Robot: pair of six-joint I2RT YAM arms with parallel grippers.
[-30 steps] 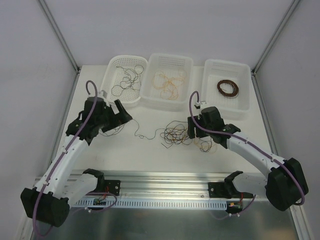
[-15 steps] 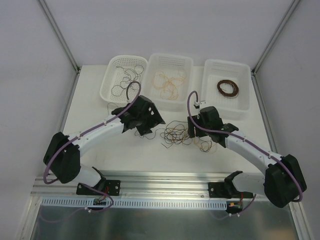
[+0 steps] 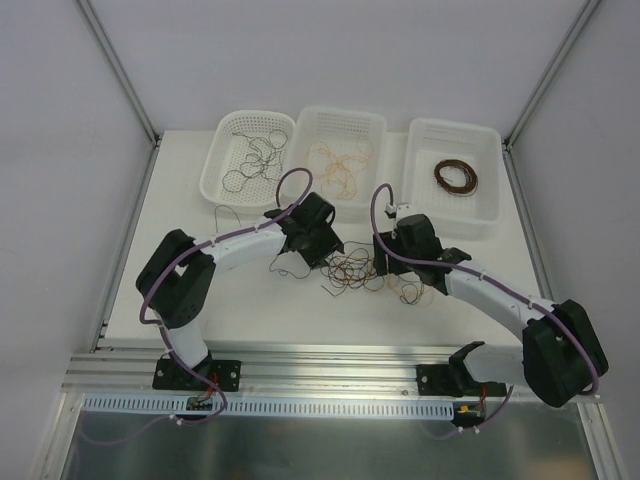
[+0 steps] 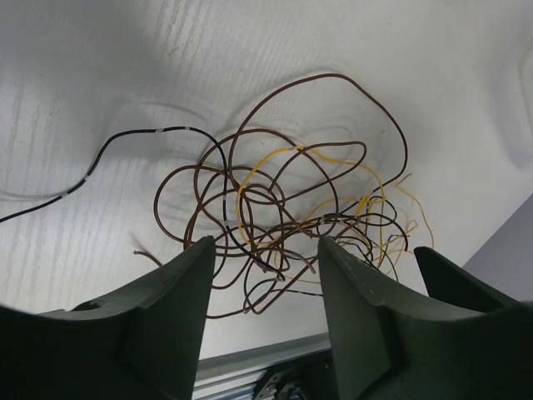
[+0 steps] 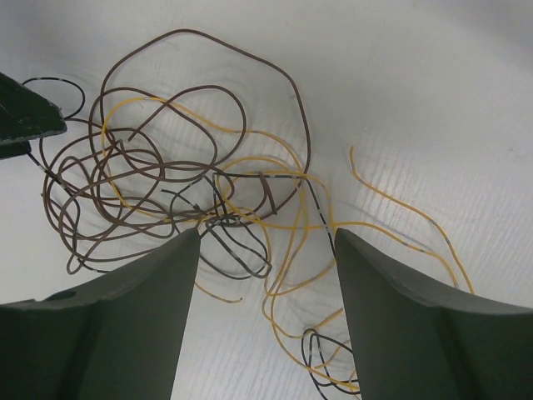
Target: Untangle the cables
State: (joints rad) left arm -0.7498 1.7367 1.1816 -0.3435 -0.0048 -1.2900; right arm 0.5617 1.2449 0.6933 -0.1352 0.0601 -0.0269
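Note:
The cables (image 3: 352, 268) lie in a loose tangle of brown, orange-yellow and black wires on the white table between my two arms. My left gripper (image 3: 324, 250) hangs over the tangle's left edge. In the left wrist view its fingers (image 4: 193, 283) stand apart, the left gripper (image 4: 265, 250) open above the cables (image 4: 283, 208), with nothing gripped. A black wire (image 4: 125, 142) trails off to the left. My right gripper (image 3: 386, 262) hovers at the tangle's right edge. The right wrist view shows the right gripper (image 5: 266, 237) open over the cables (image 5: 191, 183), holding nothing.
Three white baskets stand along the back: the left basket (image 3: 208, 178) holds black wires, the middle basket (image 3: 340, 110) holds orange wires, and the right basket (image 3: 450, 222) holds a coiled brown wire ring (image 3: 455, 177). A thin loose wire (image 3: 228, 215) lies below the left basket. An aluminium rail (image 3: 320, 360) runs along the front.
My left arm has swung right from beside the left basket to the tangle, and its jaws have narrowed. The right gripper has barely moved.

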